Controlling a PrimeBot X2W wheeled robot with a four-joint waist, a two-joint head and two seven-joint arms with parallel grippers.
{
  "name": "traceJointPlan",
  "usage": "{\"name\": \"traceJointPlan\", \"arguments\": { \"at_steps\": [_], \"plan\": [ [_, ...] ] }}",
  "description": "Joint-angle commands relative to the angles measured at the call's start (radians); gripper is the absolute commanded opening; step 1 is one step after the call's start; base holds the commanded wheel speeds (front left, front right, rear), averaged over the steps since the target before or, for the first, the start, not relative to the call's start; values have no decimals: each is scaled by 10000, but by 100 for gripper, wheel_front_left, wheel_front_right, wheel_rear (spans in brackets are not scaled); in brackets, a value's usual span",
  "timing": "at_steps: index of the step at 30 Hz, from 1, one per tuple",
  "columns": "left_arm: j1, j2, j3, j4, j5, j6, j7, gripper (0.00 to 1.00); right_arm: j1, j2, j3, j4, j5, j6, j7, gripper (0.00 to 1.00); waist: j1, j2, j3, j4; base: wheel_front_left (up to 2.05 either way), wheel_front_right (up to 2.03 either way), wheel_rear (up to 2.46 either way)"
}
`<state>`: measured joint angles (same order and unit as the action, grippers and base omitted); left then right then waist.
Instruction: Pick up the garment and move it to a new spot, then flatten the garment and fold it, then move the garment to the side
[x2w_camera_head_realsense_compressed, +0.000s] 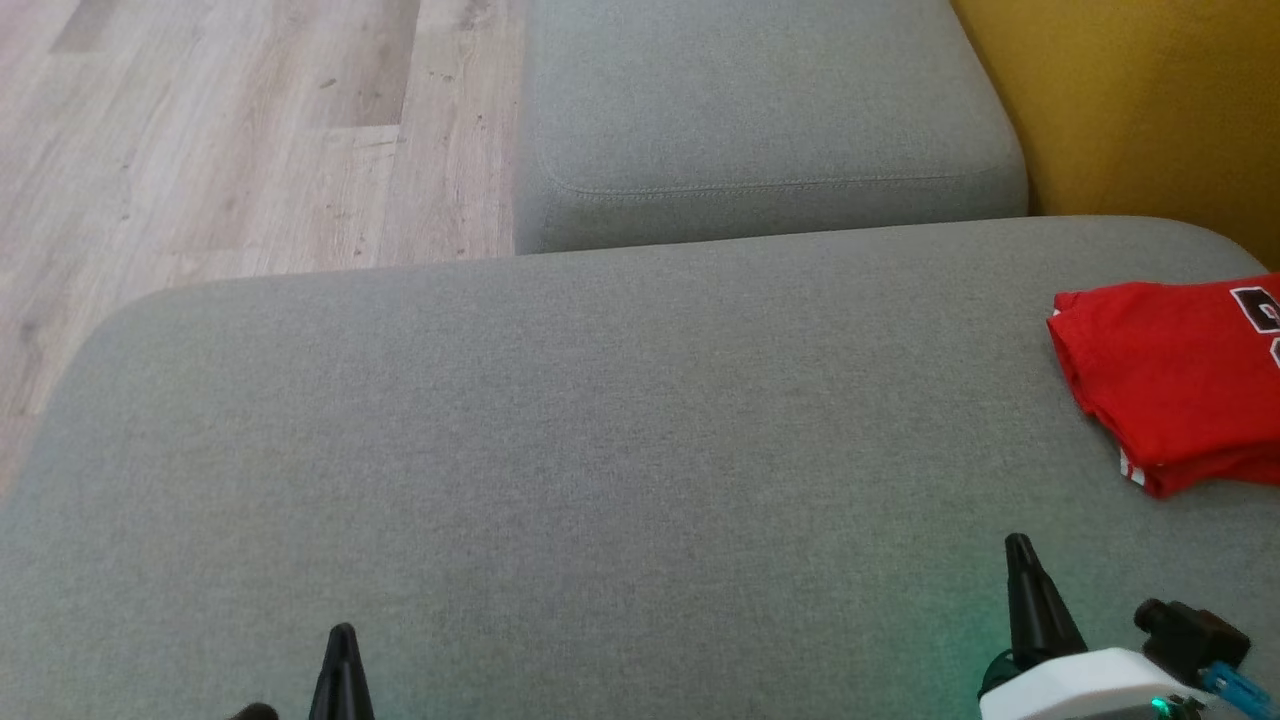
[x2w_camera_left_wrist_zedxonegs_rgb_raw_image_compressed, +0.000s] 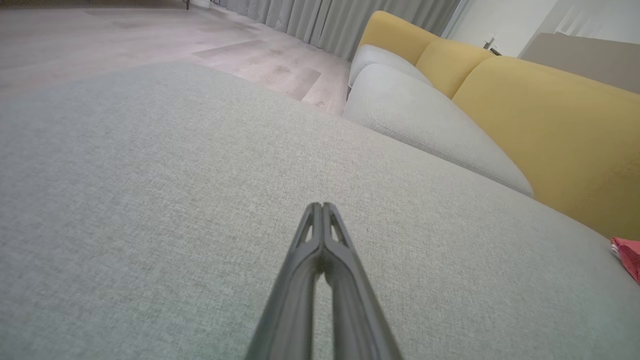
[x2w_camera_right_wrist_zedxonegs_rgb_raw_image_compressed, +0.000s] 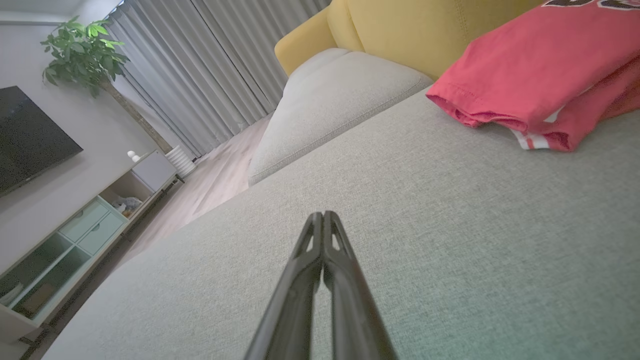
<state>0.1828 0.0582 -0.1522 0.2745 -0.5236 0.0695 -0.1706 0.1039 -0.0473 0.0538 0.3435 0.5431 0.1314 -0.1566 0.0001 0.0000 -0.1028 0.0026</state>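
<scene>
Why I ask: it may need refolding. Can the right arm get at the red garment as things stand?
Probably yes: the folded red garment lies just ahead of the shut right claw, with bare grey cushion between them.

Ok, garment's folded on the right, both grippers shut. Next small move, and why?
Probably just a lift away: raise the right gripper and left gripper clear and stop. The red garment lies folded at the right edge of the grey cushion, apart from both shut, empty grippers, so the job looks done.
</scene>
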Motion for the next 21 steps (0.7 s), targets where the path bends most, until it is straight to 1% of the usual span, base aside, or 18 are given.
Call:
{"name": "traceJointPlan", "arguments": {
  "at_steps": [1,21],
  "plan": [
    [-543,113,259,-289,-266,-59,43,0,-533,-77,-21,-358,281,-2,53,0,-1,0,13,0,0,0,0],
    [-1064,148,692,-305,-2749,-498,586,0,-887,-95,-356,-503,2657,-3,620,0,-1,0,250,-6,0,0,0]
  ]
}}
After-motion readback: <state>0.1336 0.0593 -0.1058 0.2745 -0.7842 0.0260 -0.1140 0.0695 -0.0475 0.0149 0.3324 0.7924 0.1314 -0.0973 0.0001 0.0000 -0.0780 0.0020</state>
